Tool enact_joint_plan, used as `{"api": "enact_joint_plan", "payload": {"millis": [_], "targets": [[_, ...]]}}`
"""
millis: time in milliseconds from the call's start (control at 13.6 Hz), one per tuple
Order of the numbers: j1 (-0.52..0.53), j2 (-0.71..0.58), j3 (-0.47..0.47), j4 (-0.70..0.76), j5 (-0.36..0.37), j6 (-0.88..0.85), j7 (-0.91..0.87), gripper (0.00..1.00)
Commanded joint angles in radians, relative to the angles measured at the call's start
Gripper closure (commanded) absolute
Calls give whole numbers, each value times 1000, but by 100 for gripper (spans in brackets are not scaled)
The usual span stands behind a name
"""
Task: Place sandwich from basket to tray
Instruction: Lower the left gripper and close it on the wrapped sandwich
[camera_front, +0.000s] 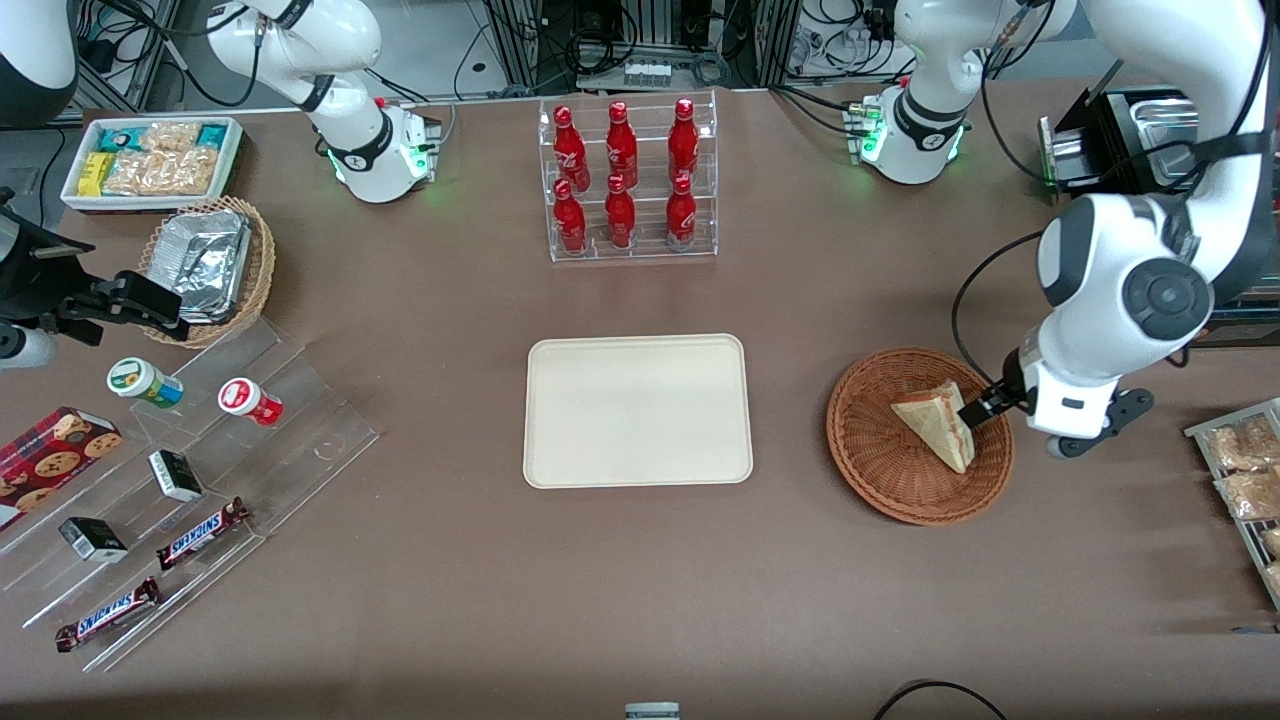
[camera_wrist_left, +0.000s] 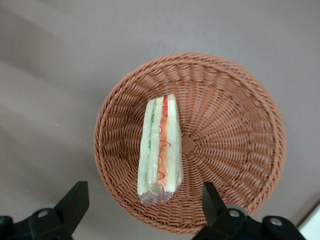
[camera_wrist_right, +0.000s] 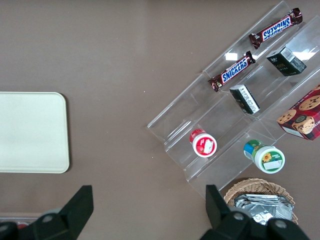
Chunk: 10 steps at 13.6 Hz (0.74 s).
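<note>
The sandwich (camera_front: 935, 420) is a plastic-wrapped pale wedge with red and green filling along its cut edge (camera_wrist_left: 160, 145). It lies in the round reddish-brown wicker basket (camera_front: 880, 485) toward the working arm's end of the table. My left gripper (camera_front: 972, 408) hovers over the basket, open, with its black fingers (camera_wrist_left: 75, 200) set wide on either side of the sandwich's narrow end and touching nothing. The basket (camera_wrist_left: 235, 150) holds nothing else. The cream-white tray (camera_front: 637, 410) lies flat and bare at the table's middle, beside the basket; its rounded corner also shows in the right wrist view (camera_wrist_right: 30, 132).
A clear rack of red bottles (camera_front: 628, 180) stands farther from the front camera than the tray. A stepped acrylic stand (camera_front: 200, 480) with candy bars and cups, a foil-lined basket (camera_front: 215, 262) and a white snack bin (camera_front: 150, 160) lie toward the parked arm's end. Packaged pastries (camera_front: 1245, 470) sit at the working arm's edge.
</note>
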Motion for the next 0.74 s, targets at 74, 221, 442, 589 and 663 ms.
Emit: {"api": "enact_joint_plan", "payload": {"millis": [74,221,442,589,663], "targets": [[-6,81,-16,-3,23,15,-38,0],[-6,112,-19,-5,20,16,-39,0],[-5,138,-19,-18,15,27,-39,0],[-3,140,-19,-49,15,62,-39,1],[-3,140,-19,-66,15,79,-41,11]]}}
